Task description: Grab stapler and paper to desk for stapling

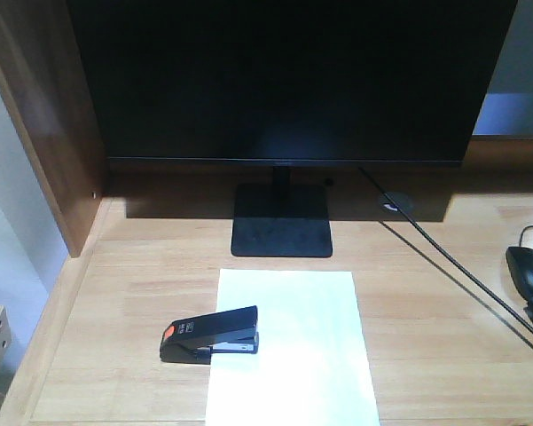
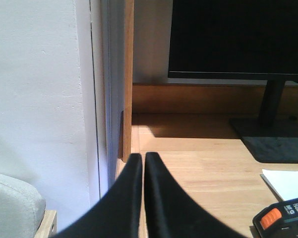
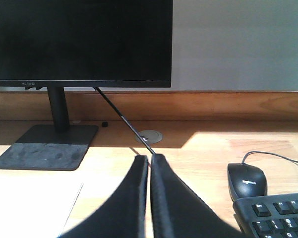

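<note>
We see the stapler [image 1: 210,333] mouth astride the paper [image 1: 293,351] edge on the desk [image 1: 426,337], ready for stapling, our left gripper [image 2: 143,161] and right gripper [image 3: 149,163] pinched closed, empty.

The desk [image 1: 426,311] is made of light wood planks with a smooth, faintly sheened finish, and its side panel [image 1: 44,115] of darker brown wood. The paper [image 1: 293,355] is seen as plain matt white. The stapler [image 1: 210,334] is formed of black plastic with an orange-red patch and silver metal beneath. The monitor base [image 3: 47,153] is finished matt black.
</note>
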